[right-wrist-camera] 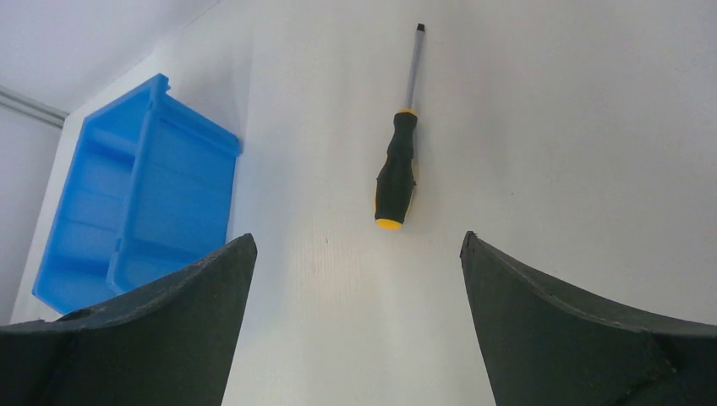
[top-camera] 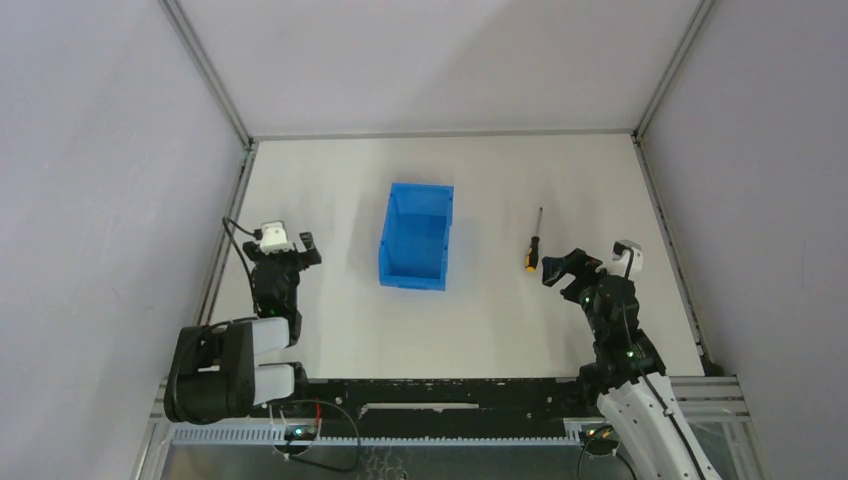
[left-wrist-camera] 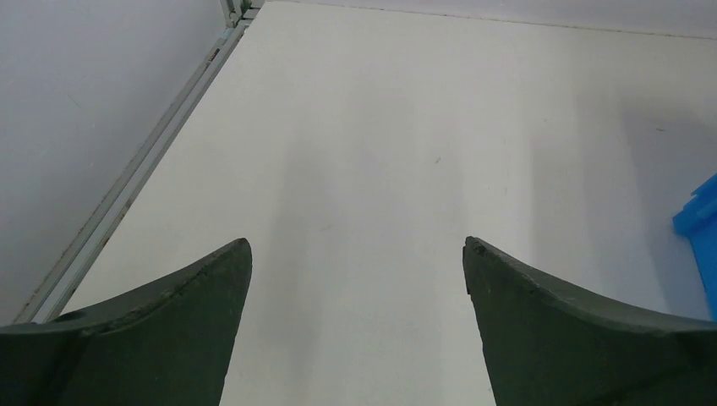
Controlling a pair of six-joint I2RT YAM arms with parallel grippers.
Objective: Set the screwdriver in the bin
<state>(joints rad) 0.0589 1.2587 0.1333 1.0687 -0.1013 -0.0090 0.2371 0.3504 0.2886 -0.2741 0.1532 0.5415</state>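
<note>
The screwdriver (top-camera: 534,243) lies flat on the white table, right of centre, its yellow-orange and black handle toward me and its thin shaft pointing away. It also shows in the right wrist view (right-wrist-camera: 399,163), just beyond my fingertips. The blue bin (top-camera: 416,235) stands upright at mid-table, left of the screwdriver; in the right wrist view (right-wrist-camera: 127,203) it is at the left. My right gripper (top-camera: 562,267) is open and empty, hovering just near-right of the handle. My left gripper (top-camera: 300,250) is open and empty at the left, well apart from the bin.
Metal frame rails (top-camera: 238,200) border the table on the left, back and right. A blue corner of the bin (left-wrist-camera: 700,222) shows at the right edge of the left wrist view. Grey walls enclose the table.
</note>
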